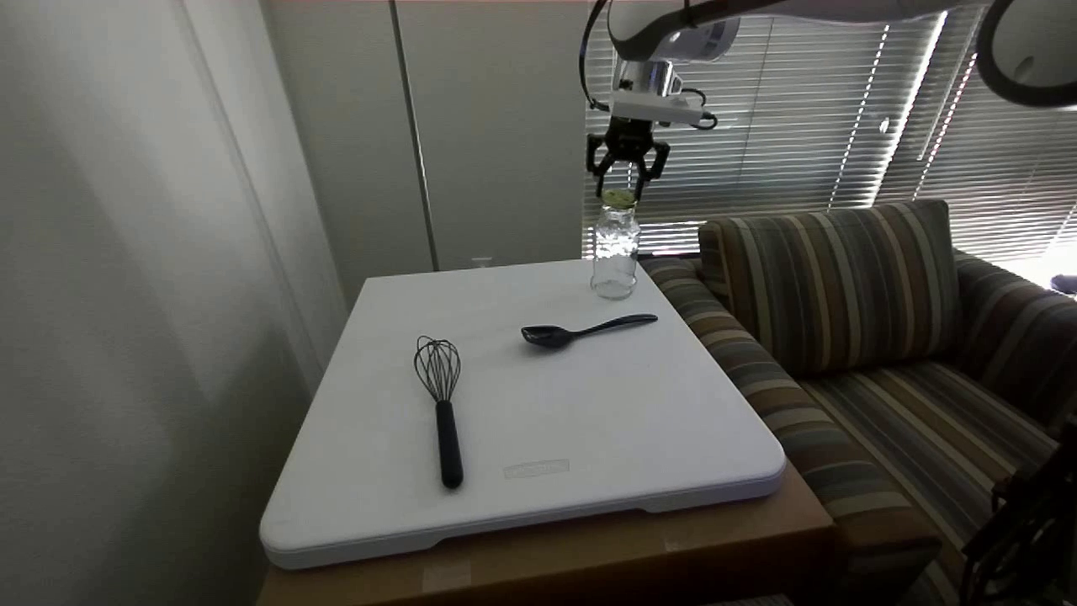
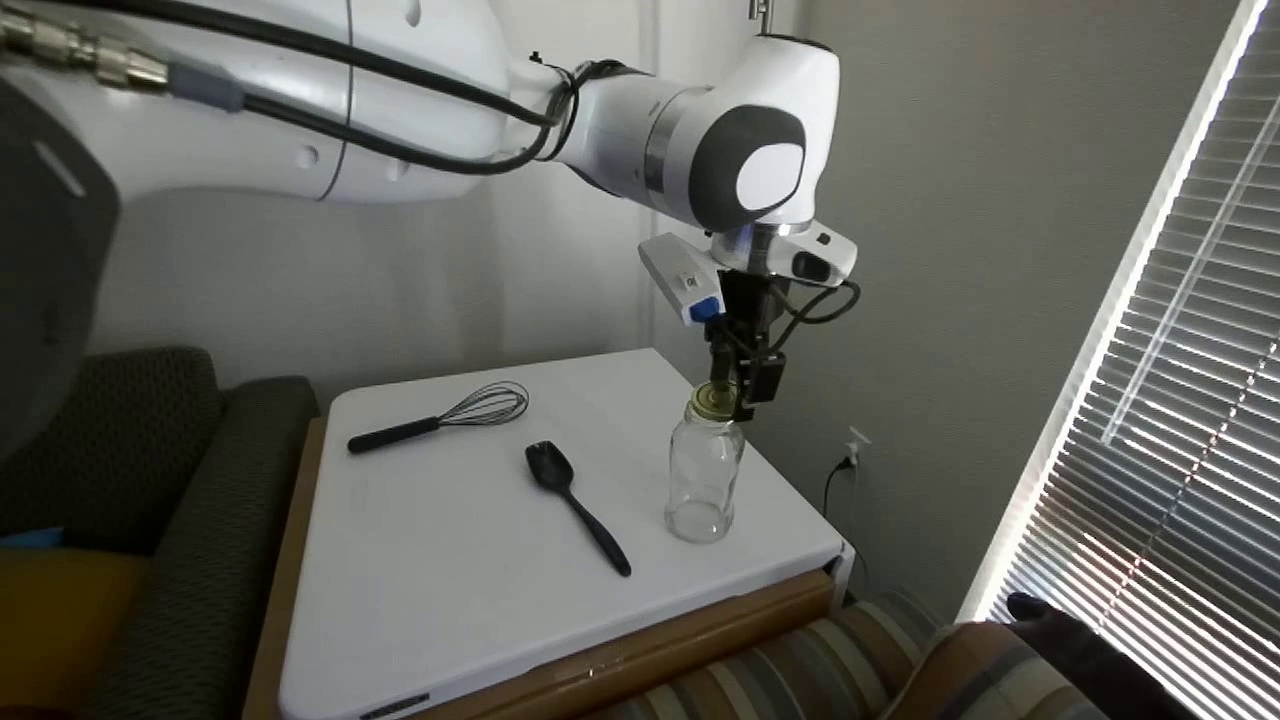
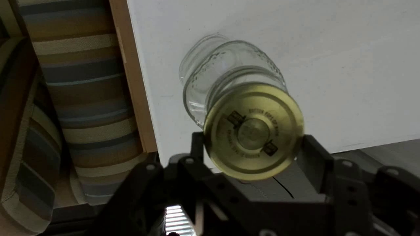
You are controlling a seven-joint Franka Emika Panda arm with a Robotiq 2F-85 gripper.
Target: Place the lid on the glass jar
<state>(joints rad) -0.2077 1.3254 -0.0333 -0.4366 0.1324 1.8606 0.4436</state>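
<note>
Gold lid (image 3: 254,132) in the jaws, at the mouth of the glass jar (image 2: 703,470)

Jaws: one pair, black, pointing down; pinching the lid by opposite sides of its rim.

Lid: one, round, metal, printed side up, between the jaws. Lies over the mouth of the jar; in both exterior views it appears to meet the neck. Whether it is centred, fully seated or threaded cannot be told.

Glass jar: one, clear, taller than wide, upright just below the jaws on the white tabletop (image 1: 606,412).

Handling, by judgement: the step in hand is seating the lid, near its end. Hold the jaws vertical and the lid square over the mouth; press straight down, lightly, since the jar may slide or tip under a sideways push. If a thread resists, a small turn under gentle pressure should settle it. Then spread the jaws evenly and rise straight up, so the lid is not dragged askew.

Black spoon (image 1: 555,337): one, lower than the jaws, near the base of the jar.

Whisk (image 1: 446,417): one, black-handled, farther from the jaws than the spoon.

Striped sofa (image 1: 934,421): lower than the jaws, beside the tabletop.
</note>
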